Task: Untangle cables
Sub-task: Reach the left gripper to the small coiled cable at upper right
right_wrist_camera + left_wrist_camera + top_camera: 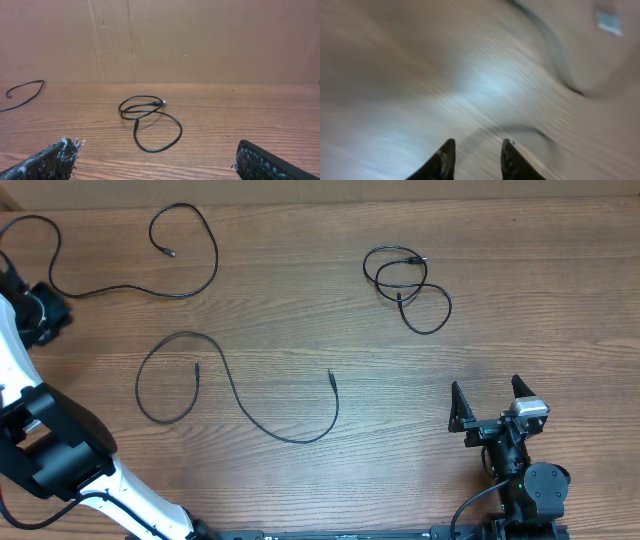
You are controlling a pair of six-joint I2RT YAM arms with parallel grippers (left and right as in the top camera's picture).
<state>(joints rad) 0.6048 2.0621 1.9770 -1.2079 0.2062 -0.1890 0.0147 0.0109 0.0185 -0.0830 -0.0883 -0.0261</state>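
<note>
Three black cables lie apart on the wooden table. A long one [190,292] curves across the back left. A second [240,402] loops through the middle. A small coiled one [407,281] lies at the back right and also shows in the right wrist view [159,116]. My left gripper [48,310] is at the far left edge next to the long cable. Its view is blurred, with the fingers [477,150] apart and empty, and a blurred cable [555,55] ahead. My right gripper [487,405] is open and empty at the front right, well short of the coiled cable.
A brown cardboard wall [160,40] stands behind the table's far edge. The end of another cable [22,95] shows at the left of the right wrist view. The left arm's white body [100,480] covers the front left corner.
</note>
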